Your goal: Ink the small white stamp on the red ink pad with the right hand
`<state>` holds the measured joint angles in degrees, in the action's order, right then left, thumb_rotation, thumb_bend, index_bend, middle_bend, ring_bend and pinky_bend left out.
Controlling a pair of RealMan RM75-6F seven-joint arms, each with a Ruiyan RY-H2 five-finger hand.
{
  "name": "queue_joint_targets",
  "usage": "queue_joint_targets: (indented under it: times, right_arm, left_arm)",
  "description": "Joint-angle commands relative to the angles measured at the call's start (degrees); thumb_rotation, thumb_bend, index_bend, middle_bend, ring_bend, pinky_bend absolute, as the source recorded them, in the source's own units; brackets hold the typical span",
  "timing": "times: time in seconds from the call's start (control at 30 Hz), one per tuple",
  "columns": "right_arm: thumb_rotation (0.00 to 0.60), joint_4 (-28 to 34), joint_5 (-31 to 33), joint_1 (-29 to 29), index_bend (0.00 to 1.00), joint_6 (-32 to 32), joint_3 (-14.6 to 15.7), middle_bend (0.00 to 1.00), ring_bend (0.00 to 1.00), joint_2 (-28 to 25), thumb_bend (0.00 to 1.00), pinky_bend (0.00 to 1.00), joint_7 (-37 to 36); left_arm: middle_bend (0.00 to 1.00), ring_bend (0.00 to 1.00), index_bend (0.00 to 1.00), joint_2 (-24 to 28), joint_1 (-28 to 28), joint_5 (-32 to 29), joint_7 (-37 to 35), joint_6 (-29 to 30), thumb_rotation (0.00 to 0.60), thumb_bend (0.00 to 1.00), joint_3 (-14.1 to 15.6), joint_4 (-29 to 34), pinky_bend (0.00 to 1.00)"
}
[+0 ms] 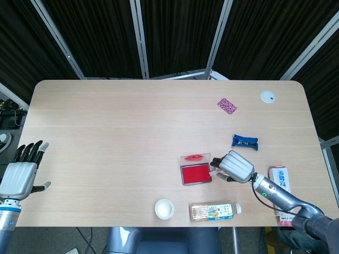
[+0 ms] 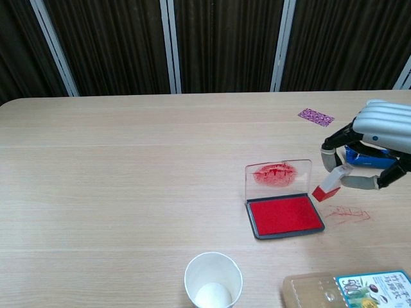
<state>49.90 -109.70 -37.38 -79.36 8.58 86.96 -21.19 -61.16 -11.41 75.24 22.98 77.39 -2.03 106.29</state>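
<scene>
The red ink pad [image 2: 284, 215] [image 1: 195, 174] lies open on the table with its clear lid [image 2: 278, 174] standing up behind it, smeared red. My right hand [image 2: 370, 142] [image 1: 234, 166] pinches the small white stamp [image 2: 329, 185], whose red base tilts down just above the pad's right edge. In the head view the stamp [image 1: 214, 162] shows only as a small white tip at the fingertips. Red ink marks [image 2: 347, 213] stain the table to the right of the pad. My left hand [image 1: 22, 170] hangs open off the table's left edge, far from all this.
A white paper cup [image 2: 213, 282] [image 1: 164, 209] stands in front of the pad. A drink bottle [image 1: 214, 210] lies on its side near the front edge. A blue packet [image 1: 245, 141], a patterned purple card [image 1: 226, 106], a white disc [image 1: 268, 96] and a pink-white packet [image 1: 280, 180] lie to the right.
</scene>
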Motion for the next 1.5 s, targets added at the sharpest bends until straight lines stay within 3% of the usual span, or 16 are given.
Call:
queue_joint_targets:
  times: [0.03,0.47,0.93,1.5]
  right_arm:
    - [0.6,-0.6,-2.7,-1.7,0.59,-1.8,0.7,0.56,0.82,0.6,0.53,1.0,0.7]
    - [0.6,-6.2,-3.9,-6.5,0.6,2.7,0.7,0.56,0.82,5.6,0.56,1.0,2.1]
    - [0.6,-10.2,-1.0,-6.9,0.61,5.8,0.8,0.57,0.82,9.5,0.57,1.0,1.1]
    - [0.6,-15.0,-0.4,-5.9,0.62,7.4,3.3,0.58,0.82,13.3,0.58,1.0,1.5]
  left_arm:
    - [0.0,0.0,0.0,0.0,0.0,-0.1,-0.1,0.0,0.6,0.0,0.0,-0.1,0.0]
    - [0.0,0.0,0.0,0.0,0.0,-0.6,-0.3,0.0,0.6,0.0,-0.1,-0.4,0.0]
    - [0.0,0.0,0.0,0.4,0.0,-0.9,-1.1,-0.3,0.6,0.0,-0.3,-0.5,0.0]
    - [0.0,0.0,0.0,0.3,-0.1,-1.2,-0.8,-0.4,0.6,0.0,-0.3,-0.5,0.0]
